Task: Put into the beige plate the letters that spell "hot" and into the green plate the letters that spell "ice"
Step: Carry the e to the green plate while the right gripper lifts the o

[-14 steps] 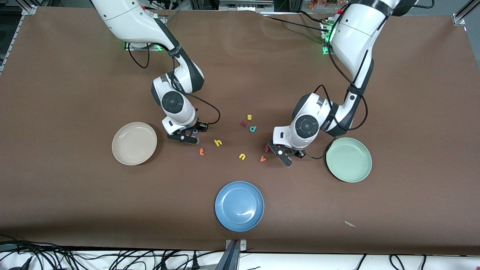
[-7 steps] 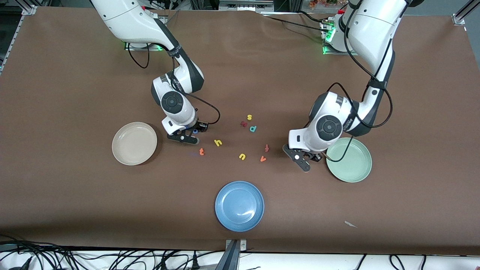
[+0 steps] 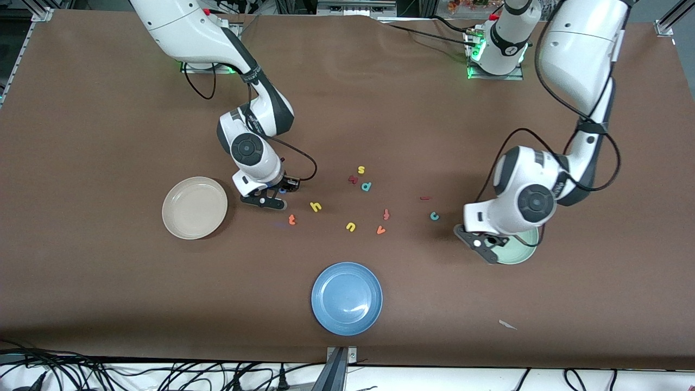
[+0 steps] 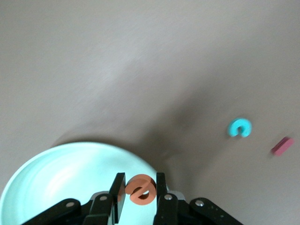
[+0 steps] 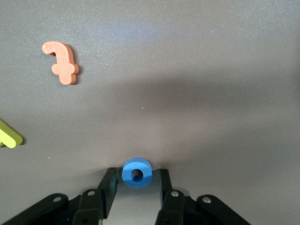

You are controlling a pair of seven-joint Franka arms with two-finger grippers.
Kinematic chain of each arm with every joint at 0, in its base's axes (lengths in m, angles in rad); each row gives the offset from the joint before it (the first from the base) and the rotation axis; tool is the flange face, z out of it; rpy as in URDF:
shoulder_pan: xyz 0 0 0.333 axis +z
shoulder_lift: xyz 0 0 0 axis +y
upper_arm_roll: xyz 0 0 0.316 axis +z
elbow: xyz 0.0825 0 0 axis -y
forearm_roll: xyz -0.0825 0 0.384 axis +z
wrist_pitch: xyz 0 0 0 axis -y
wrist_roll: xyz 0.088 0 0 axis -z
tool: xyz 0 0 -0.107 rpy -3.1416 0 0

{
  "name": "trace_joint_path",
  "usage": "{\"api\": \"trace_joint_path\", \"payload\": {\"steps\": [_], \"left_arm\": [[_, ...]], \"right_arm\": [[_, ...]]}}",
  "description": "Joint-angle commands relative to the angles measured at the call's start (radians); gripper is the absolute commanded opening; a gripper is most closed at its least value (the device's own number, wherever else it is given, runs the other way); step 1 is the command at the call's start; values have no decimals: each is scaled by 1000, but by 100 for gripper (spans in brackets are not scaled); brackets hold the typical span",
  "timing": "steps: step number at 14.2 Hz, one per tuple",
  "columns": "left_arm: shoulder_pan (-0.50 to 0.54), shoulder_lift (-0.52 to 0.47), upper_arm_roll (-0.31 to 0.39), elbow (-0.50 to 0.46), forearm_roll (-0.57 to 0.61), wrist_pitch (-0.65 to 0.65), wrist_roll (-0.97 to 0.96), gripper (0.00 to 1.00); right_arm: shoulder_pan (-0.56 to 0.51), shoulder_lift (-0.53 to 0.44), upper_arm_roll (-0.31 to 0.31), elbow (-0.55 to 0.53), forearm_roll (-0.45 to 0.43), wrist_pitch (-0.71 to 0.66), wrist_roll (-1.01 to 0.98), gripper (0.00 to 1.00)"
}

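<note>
Left pincer [image 4: 138,190], clamped on orange e [image 4: 141,189], hangs over green plate [image 4: 56,173] at frame's lower right, ready to drop; right pincer [image 5: 137,180] narrowing around blue o [image 5: 137,172] at centre-left, beside beige plate [image 3: 194,208].

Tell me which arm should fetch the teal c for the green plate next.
Left. Its gripper holds the orange e over the green plate, close to the teal c. The right gripper is around the blue o.
</note>
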Motion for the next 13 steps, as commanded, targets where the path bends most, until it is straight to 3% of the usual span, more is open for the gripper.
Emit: {"api": "trace_joint_path", "payload": {"steps": [1, 7, 11, 13], "left_arm": [[42, -13, -9, -22, 25, -17, 26, 4], [84, 45, -9, -23, 26, 23, 54, 5], [91, 66, -9, -19, 25, 33, 51, 5], [91, 68, -7, -17, 25, 33, 48, 11]], "right_arm": [[-7, 7, 2, -4, 19, 23, -30, 42], [-1, 22, 4, -5, 19, 38, -27, 28], [0, 19, 4, -2, 19, 35, -24, 24], [0, 19, 4, 0, 19, 35, -24, 21]]}}
